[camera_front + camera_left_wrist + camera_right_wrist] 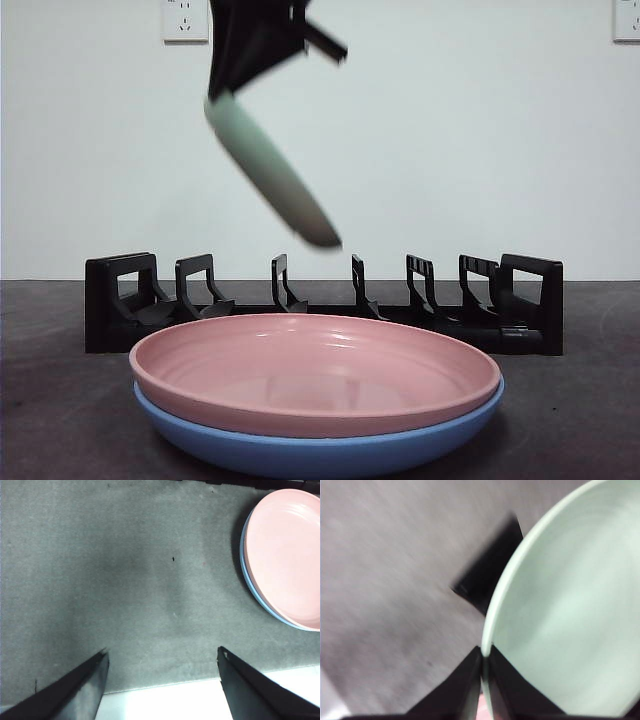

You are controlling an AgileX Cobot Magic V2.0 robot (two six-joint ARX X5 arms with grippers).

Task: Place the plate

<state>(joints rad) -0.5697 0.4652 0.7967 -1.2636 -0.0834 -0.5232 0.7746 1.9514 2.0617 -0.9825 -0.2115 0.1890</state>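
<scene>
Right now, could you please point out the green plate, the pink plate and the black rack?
green plate (270, 170), front view, middle of its tilted edge.
pink plate (315, 375), front view, inner bowl.
black rack (120, 300), front view, one end block.

A pale green plate (268, 168) hangs tilted, edge-on, above the black slotted rack (322, 302).

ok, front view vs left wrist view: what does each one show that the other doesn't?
Front view only: the right gripper high up, shut on the green plate, which hangs tilted above the black rack; wall sockets behind. Left wrist view only: the left gripper, open and empty over the bare grey table, plus the table's pale edge. Both: the pink plate stacked in the blue plate.
</scene>
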